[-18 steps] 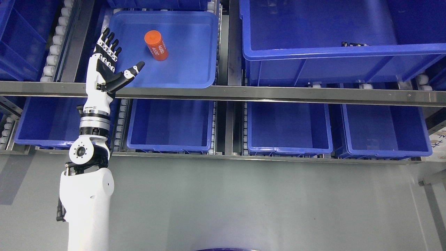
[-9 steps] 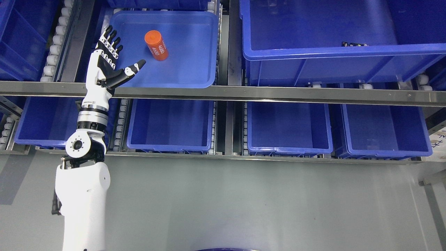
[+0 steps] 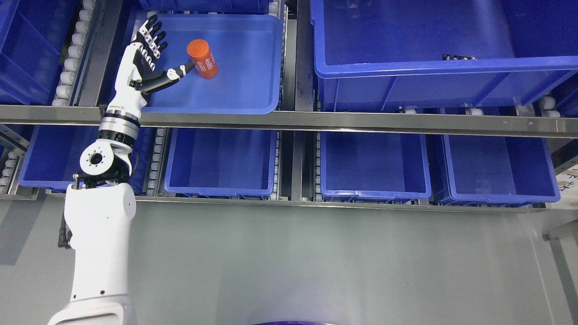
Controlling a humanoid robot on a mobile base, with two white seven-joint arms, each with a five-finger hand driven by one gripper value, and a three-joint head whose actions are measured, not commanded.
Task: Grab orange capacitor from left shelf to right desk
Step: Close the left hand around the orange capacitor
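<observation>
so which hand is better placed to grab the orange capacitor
Left. The left hand is over the blue tray, fingers spread, thumb tip right beside the orange capacitor. No right arm shows in the head view.

My one view comes from my head, looking steeply down onto the shelf and its blue bins, floor nearest, my left arm entering lower left.

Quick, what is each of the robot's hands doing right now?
Left hand: open, fingers spread, holding nothing, thumb tip near the orange capacitor.
Right hand: not in view.
</observation>
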